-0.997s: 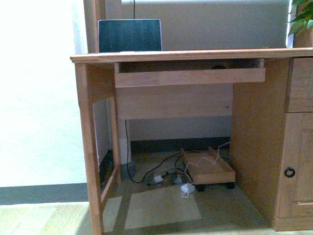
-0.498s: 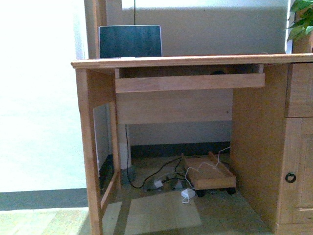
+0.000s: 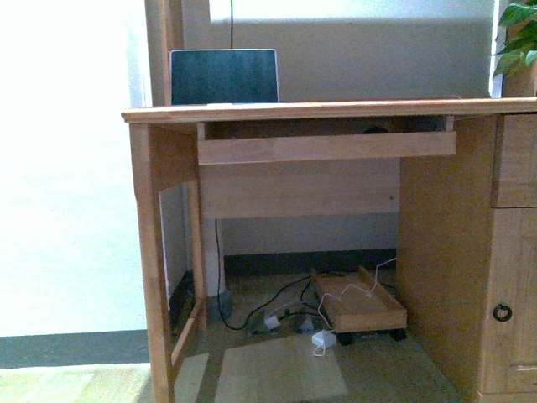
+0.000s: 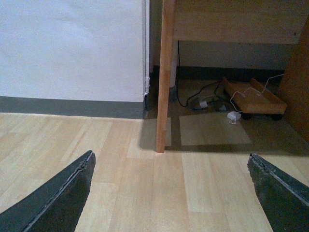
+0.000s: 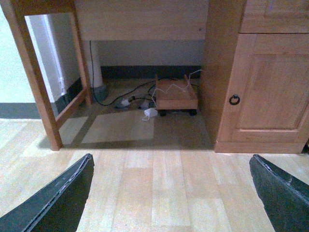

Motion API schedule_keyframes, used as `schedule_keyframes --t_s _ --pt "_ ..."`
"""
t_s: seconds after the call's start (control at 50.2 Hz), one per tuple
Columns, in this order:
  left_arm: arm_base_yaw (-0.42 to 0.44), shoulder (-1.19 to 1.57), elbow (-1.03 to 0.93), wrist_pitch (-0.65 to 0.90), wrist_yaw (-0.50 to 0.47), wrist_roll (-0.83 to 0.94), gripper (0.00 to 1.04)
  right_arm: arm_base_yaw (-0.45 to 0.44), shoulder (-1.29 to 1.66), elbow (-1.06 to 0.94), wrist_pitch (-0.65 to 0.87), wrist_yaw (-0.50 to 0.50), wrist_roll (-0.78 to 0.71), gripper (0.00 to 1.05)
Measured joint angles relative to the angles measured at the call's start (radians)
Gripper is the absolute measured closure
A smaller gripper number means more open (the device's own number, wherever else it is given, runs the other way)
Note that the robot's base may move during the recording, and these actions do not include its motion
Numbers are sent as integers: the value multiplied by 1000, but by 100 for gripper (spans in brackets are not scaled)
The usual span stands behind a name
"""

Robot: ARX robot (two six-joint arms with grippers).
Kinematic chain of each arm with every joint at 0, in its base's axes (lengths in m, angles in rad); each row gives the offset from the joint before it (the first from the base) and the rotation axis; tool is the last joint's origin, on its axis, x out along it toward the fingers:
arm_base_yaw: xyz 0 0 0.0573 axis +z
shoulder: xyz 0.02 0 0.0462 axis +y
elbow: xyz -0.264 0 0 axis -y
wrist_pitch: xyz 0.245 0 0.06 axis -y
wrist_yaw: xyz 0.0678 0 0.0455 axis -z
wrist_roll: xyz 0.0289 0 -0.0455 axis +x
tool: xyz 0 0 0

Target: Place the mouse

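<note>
In the front view a small dark rounded shape, probably the mouse, lies in the desk's pull-out tray, mostly hidden behind the tray's front board. Neither arm shows in that view. My left gripper is open and empty, low over the wooden floor in front of the desk's left leg. My right gripper is open and empty, over the floor in front of the desk's knee space. The mouse shows in neither wrist view.
A laptop stands open on the desk top. Under the desk are a low wheeled wooden tray, cables and a white adapter. A cabinet door with a ring handle is at the right. A plant shows at the top right.
In the front view the desk has slid a little lower in the picture, so the view has shifted upward. Nothing on or under the desk has moved.
</note>
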Motion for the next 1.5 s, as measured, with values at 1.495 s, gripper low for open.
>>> schedule_keyframes --t_s 1.495 --pt "0 1 0 0 0 0 8 0 0 0 -1 0 0 7"
